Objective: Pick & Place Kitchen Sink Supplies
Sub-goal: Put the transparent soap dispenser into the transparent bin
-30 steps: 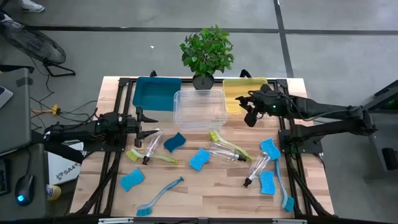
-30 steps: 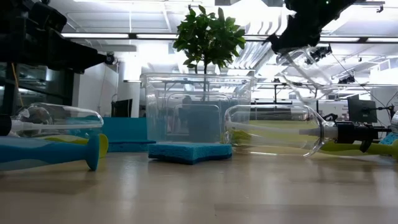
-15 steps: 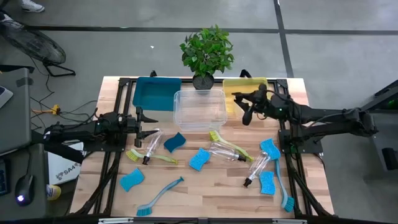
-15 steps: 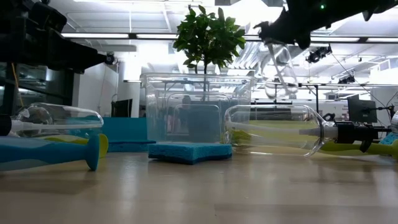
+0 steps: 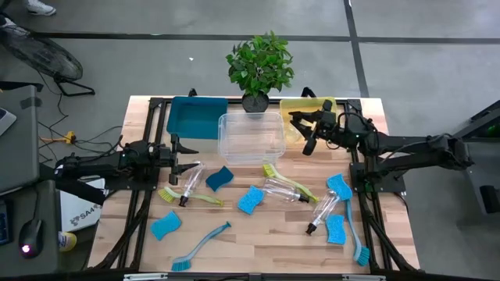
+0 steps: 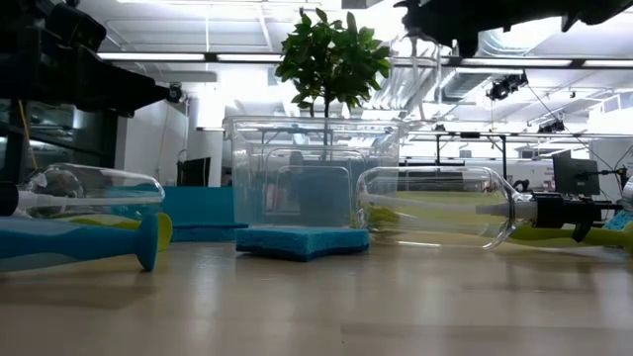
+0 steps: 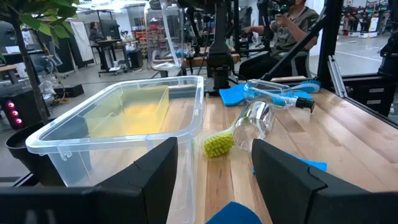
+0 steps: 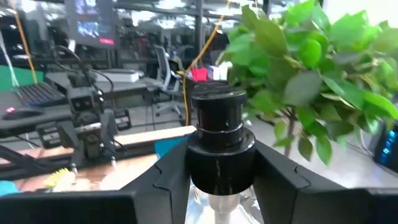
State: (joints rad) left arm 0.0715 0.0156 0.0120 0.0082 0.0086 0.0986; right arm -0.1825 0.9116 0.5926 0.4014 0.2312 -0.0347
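Right gripper (image 5: 307, 131) is clamped on a pump bottle (image 8: 216, 134) around 1 o'clock, so I'd center it over the clear bin (image 5: 250, 138) before releasing; left gripper (image 5: 186, 155) waits open at 9.

Wooden bench (image 5: 258, 238) carries three bins in row along far edge. Teal bin (image 5: 194, 115) nearest far-left corner. Clear bin (image 5: 250, 137) in middle, set slightly closer to bench centre than other two, touching or just beside teal bin. Yellow bin (image 5: 301, 109) toward far-right corner, just beside clear bin. Potted green plant (image 5: 260, 66) at far edge, behind clear bin, between teal and yellow bins. Person seated in room beyond bench (image 7: 287, 25).
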